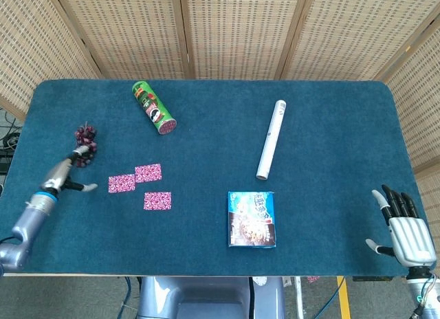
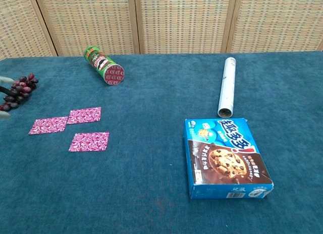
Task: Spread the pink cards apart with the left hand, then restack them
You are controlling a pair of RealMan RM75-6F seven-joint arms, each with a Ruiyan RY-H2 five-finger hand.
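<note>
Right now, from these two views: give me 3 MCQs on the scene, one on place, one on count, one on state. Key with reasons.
1. Where does the cookie box lie?
A. just in front of the white tube's near end
B. beside the green chips can
C. on top of the pink cards

2. How many pink cards show on the table?
A. one
B. three
C. five

3. How do the pink cards lie?
A. in one stack
B. spread flat, none stacked
C. held in the left hand

Key:
1 A: the white tube ends right behind the box.
2 B: three cards show.
3 B: each lies flat on the cloth; the left hand is off by the grapes.
</note>
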